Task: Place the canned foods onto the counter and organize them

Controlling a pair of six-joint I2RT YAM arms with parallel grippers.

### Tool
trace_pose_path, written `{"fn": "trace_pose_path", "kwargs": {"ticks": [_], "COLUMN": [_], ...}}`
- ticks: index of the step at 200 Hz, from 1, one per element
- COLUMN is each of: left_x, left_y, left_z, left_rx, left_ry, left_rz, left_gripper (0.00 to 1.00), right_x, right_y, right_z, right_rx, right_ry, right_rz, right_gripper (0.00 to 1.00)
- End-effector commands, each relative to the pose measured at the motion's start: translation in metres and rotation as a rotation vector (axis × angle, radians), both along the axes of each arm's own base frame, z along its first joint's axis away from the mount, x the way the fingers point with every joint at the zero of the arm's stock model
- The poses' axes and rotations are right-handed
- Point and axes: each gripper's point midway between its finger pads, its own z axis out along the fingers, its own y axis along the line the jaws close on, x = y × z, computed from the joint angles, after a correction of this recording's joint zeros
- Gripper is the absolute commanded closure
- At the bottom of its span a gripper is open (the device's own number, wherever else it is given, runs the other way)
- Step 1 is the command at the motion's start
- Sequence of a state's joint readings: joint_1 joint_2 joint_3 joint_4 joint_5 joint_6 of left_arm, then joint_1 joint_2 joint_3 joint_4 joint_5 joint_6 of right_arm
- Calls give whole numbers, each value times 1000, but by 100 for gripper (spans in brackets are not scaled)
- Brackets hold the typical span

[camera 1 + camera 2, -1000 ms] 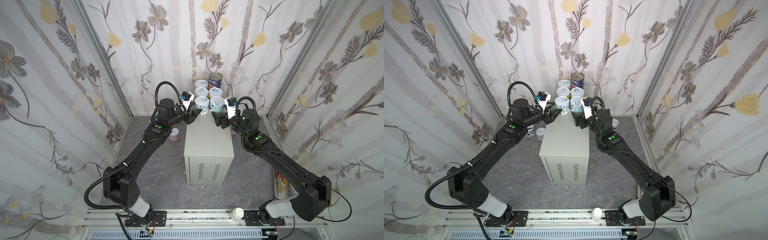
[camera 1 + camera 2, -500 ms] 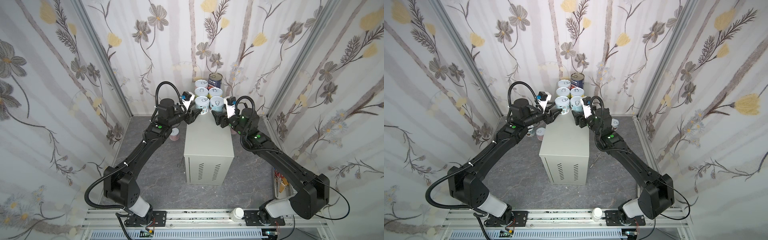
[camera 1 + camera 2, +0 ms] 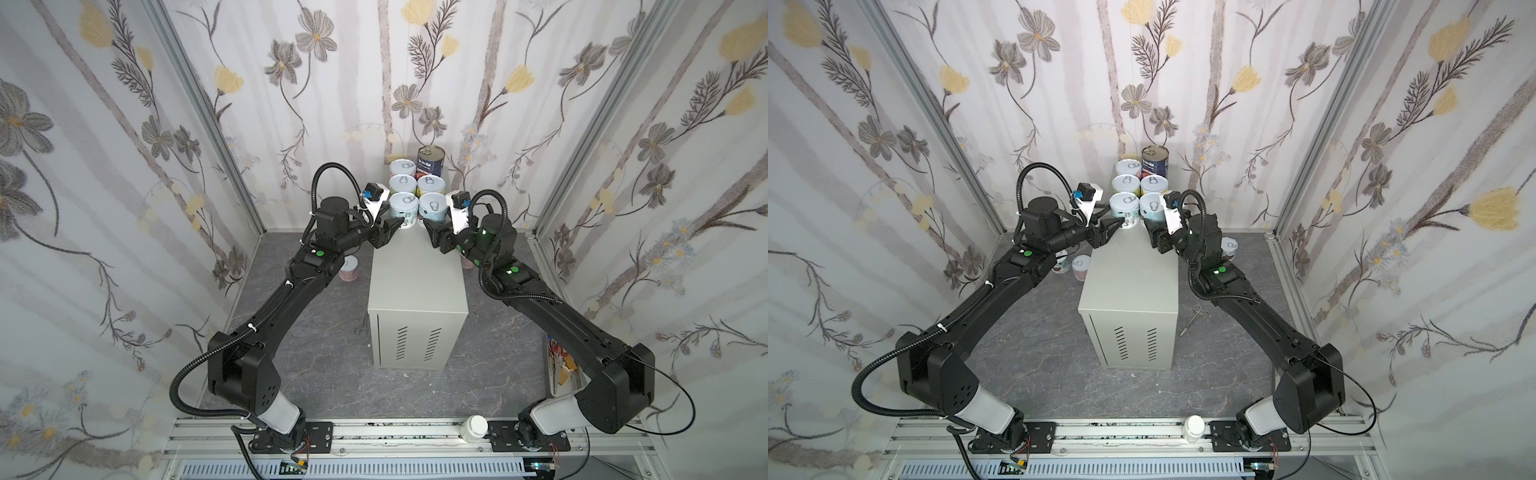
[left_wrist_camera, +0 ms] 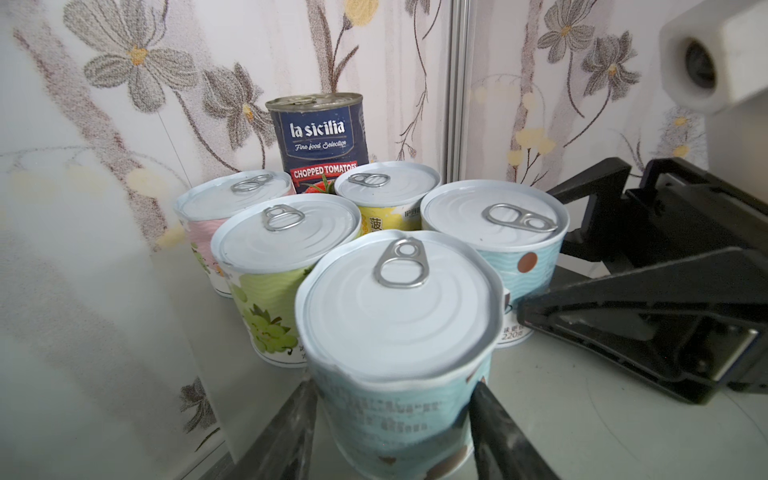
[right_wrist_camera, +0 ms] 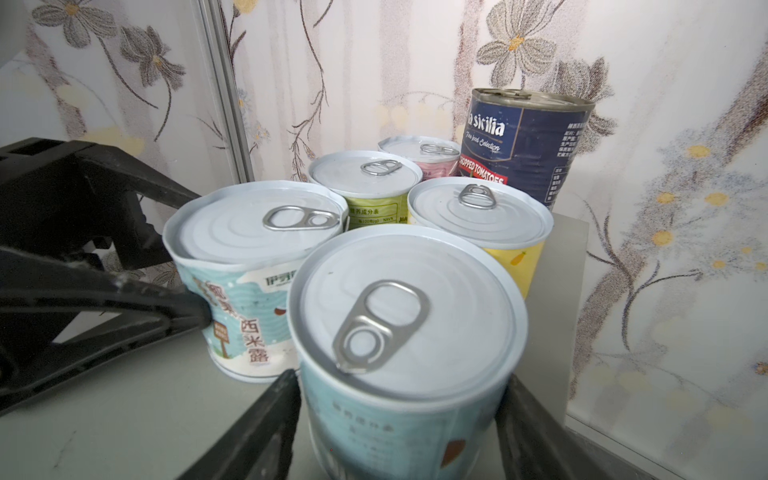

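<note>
Six canned foods (image 3: 403, 183) stand packed at the far end of the grey tabletop (image 3: 415, 282), upper centre of both top views. Five are short cans with pale pull-tab lids, and the sixth is the taller dark-blue-and-red tomato can (image 3: 431, 164) at the back right of the group. Behind the front pair stand a green can (image 4: 282, 249) and a yellow can (image 4: 386, 187), with a pink can (image 4: 232, 203) at the back beside the tomato can. The left pincer (image 3: 397, 224) is narrowed onto the left blue can (image 3: 404, 205), front left of the cluster. In the left wrist view its fingers (image 4: 286, 432) press both sides and the can's rim is dented. The right pincer (image 3: 429, 227) grips the right blue can (image 3: 433, 208) just beside it, with its fingers (image 5: 266, 432) against both sides in the right wrist view. On the marbled floor (image 3: 316, 332), left of the tabletop, a pink floor can (image 3: 349, 268) stands upright. Another short can (image 3: 1229, 247) shows at centre right, half hidden by the right arm
</note>
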State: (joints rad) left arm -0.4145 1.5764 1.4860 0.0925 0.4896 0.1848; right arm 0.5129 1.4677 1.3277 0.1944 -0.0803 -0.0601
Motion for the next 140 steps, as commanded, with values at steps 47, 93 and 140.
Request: {"fn": "trace_pose_path", "kwargs": {"ticks": [47, 93, 140], "left_x": [3, 3, 2], "left_y": [1, 1, 3], "left_z": [5, 5, 5], "left_rx": [7, 7, 4], "left_ry": [-28, -28, -28], "left_rz": [9, 8, 16], "left_gripper": [42, 43, 37], "right_x": [-4, -5, -10], "right_y": [6, 1, -6], "right_z": [10, 12, 18], "right_rx": [4, 6, 16], "right_ry": [-40, -44, -58], "right_rz": [37, 20, 3], "right_gripper": [28, 20, 13]}}
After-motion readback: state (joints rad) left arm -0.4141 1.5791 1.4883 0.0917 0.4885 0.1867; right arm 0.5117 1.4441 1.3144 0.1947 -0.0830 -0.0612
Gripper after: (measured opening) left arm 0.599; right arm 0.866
